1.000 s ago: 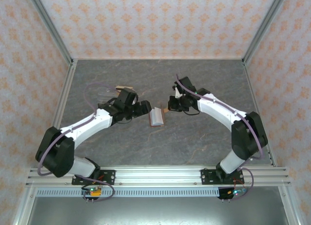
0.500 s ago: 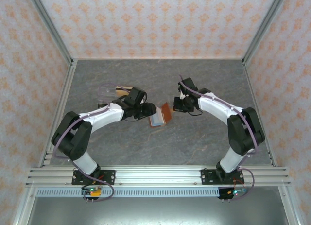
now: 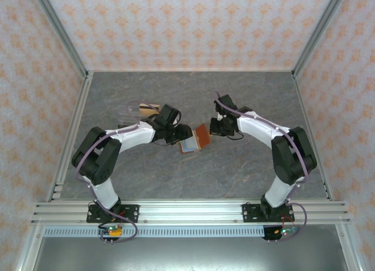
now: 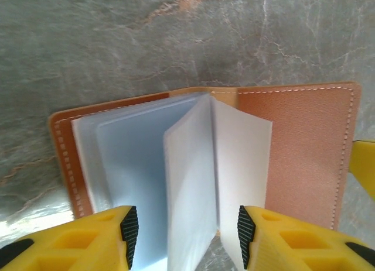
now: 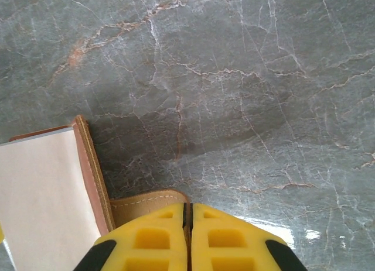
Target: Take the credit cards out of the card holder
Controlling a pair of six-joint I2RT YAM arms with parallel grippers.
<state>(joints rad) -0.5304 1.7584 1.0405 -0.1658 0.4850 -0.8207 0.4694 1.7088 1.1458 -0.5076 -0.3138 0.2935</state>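
The card holder (image 3: 195, 139) hangs open between both grippers at the table's middle, its reddish-brown cover (image 4: 299, 148) to the right. Pale blue-grey pocket leaves (image 4: 190, 177) fan out from its spine. My left gripper (image 4: 186, 236) is open, and its pads straddle two of those leaves without pressing them. My right gripper (image 5: 188, 211) is shut on the holder's tan leather flap (image 5: 143, 202), with a pale leaf (image 5: 47, 195) to its left. One loose tan-gold credit card lies behind the left arm, beside a clear plastic box (image 3: 128, 111).
The grey marble table (image 3: 234, 165) is fenced by metal rails and patterned walls. Bare surface lies in front of and behind the holder. Both arms bend inward, and their wrists nearly meet at the centre.
The left gripper has reached in over the holder and its jaws have narrowed around the leaves. The holder has tipped open, with its brown cover turned up toward the right.
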